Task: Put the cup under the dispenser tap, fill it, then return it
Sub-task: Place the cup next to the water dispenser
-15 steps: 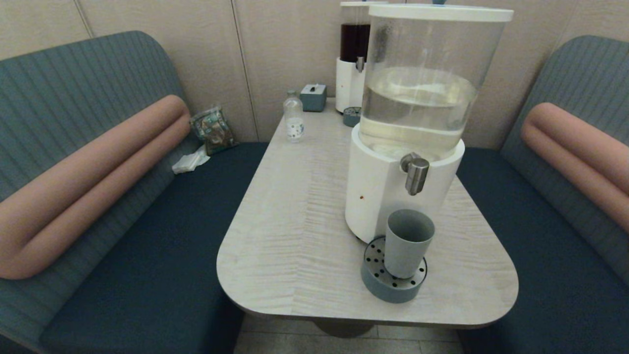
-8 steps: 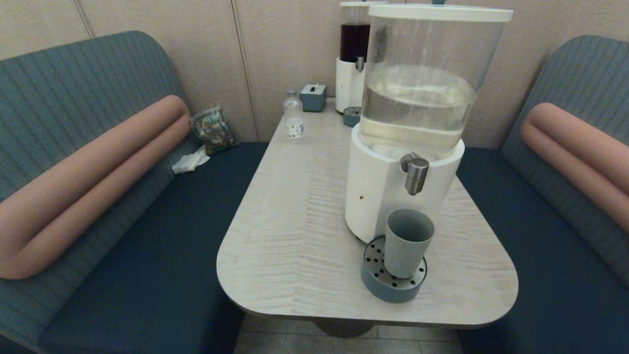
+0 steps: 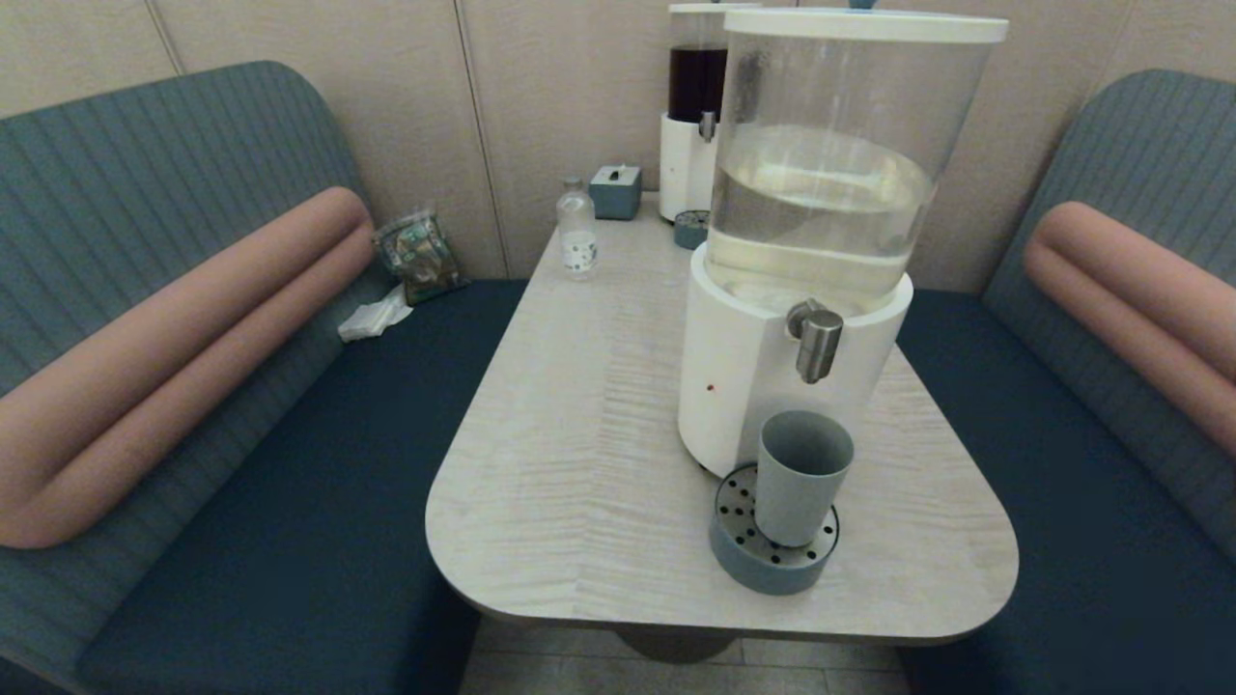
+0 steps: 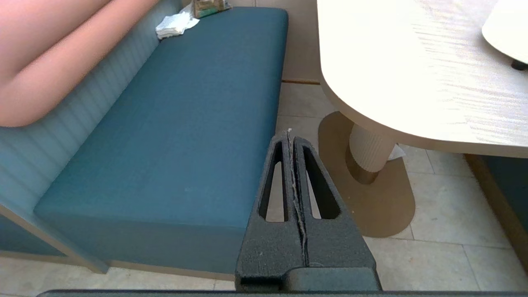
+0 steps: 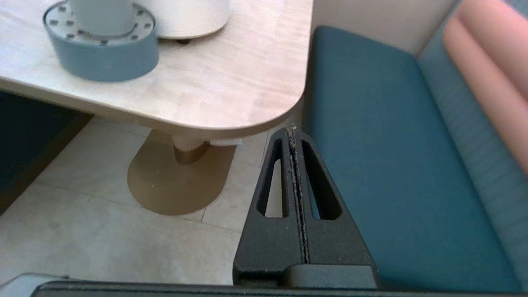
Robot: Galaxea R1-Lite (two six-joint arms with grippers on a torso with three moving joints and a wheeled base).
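The grey-green cup [image 3: 800, 477] stands upright on the round grey-blue drip tray [image 3: 770, 550], straight below the brushed-steel dispenser tap [image 3: 817, 340] of the big white-based dispenser [image 3: 763, 372] with clear liquid. No arm shows in the head view. My left gripper [image 4: 291, 136] is shut and empty, hanging below the table's near left edge over the floor. My right gripper [image 5: 292, 131] is shut and empty too, low beside the table's near right corner. The right wrist view shows the cup's base [image 5: 101, 14] on the drip tray [image 5: 103, 57].
The pale wooden table [image 3: 579, 463] carries a narrower dispenser with dark liquid [image 3: 693, 106], a small water bottle [image 3: 577, 230] and a grey box [image 3: 616, 190] at the far end. Blue benches [image 3: 290, 541] flank both sides. The table's pedestal foot [image 5: 181, 173] is on tiled floor.
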